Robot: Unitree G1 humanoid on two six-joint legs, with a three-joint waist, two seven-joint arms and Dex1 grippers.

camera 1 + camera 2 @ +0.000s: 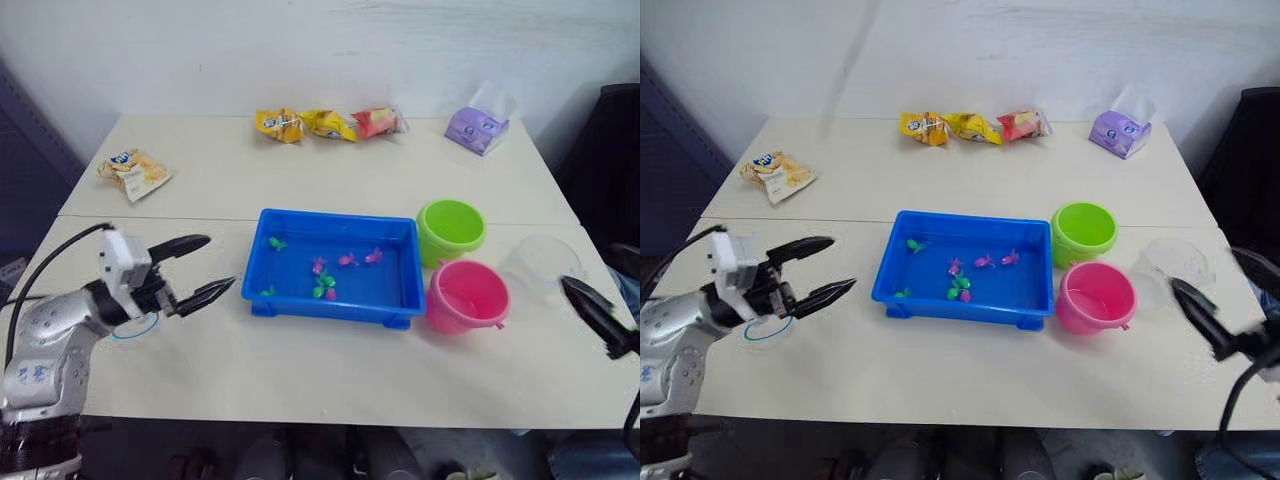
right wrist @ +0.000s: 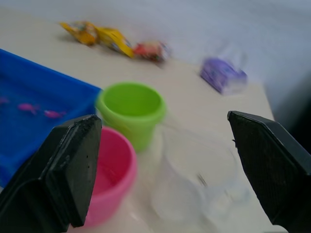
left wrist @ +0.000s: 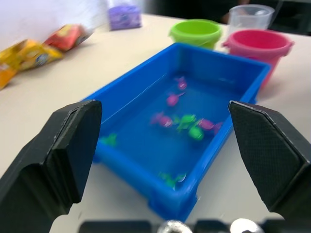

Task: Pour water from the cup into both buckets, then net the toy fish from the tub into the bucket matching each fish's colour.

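Right now the left hand (image 1: 200, 268) hangs open above the bench (image 1: 330, 375), beside the blue tub (image 1: 338, 266) holding green and pink fish (image 1: 322, 280). Over by the clear cup (image 1: 541, 264), the right hand (image 2: 163, 160) is spread open too, with the green bucket (image 1: 451, 229) and pink bucket (image 1: 467, 296) between cup and tub.

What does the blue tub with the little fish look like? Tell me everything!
The tub is a shallow, bright blue plastic rectangle with a raised rim and small feet at its corners. It sits flat on the pale table, with the lime green bucket and the pink bucket right beside one end. Tiny green and pink toy fish lie scattered inside. It seems to hold water. No gripper touches it.
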